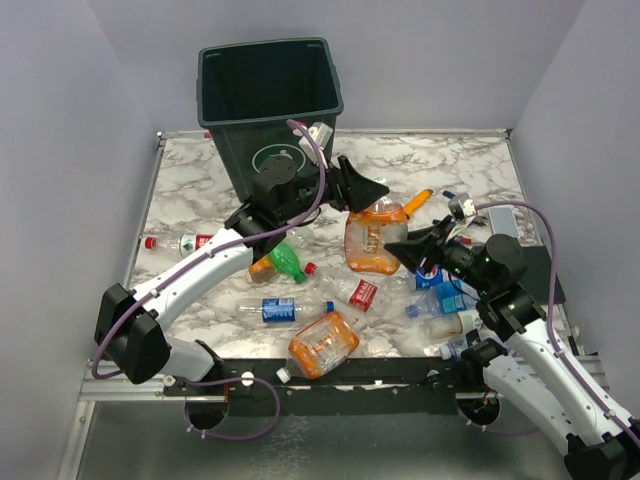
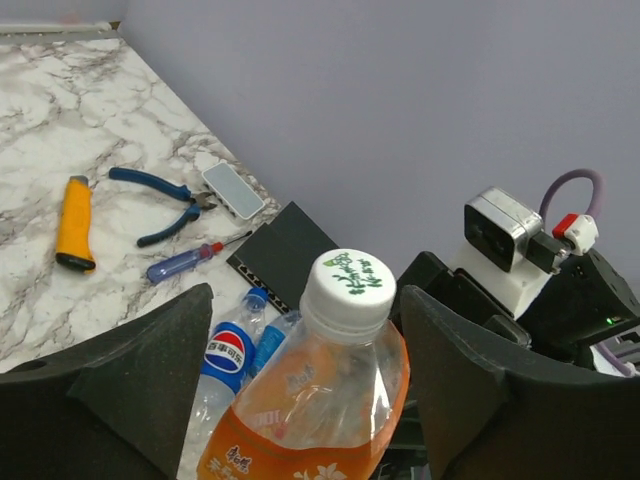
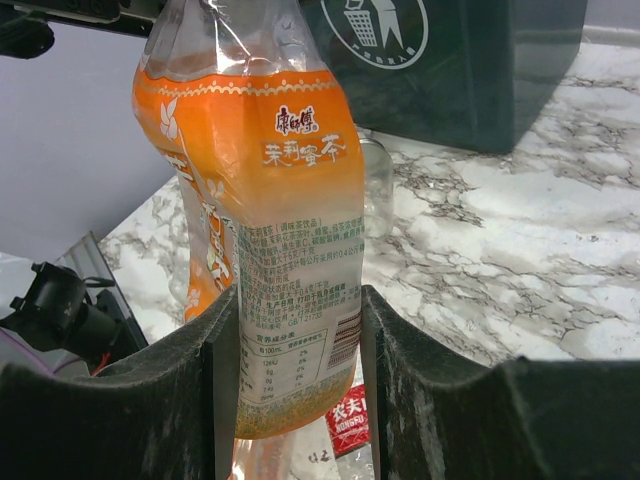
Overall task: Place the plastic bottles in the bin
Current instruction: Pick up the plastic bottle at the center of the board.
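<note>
A large orange-labelled bottle with a white cap hangs in the air in front of the dark green bin. My right gripper is shut on its lower end, fingers pressed on both sides of the label. My left gripper is open around the neck, with a gap only on the left side in the left wrist view. Other bottles lie on the table: a green one, a blue-labelled one, an orange one, a red-labelled one and several at the right.
The bin also shows in the right wrist view. Blue-handled pliers, an orange cylinder, a screwdriver, a small white device and a black box lie at the table's right side. A Pepsi bottle lies below the held one.
</note>
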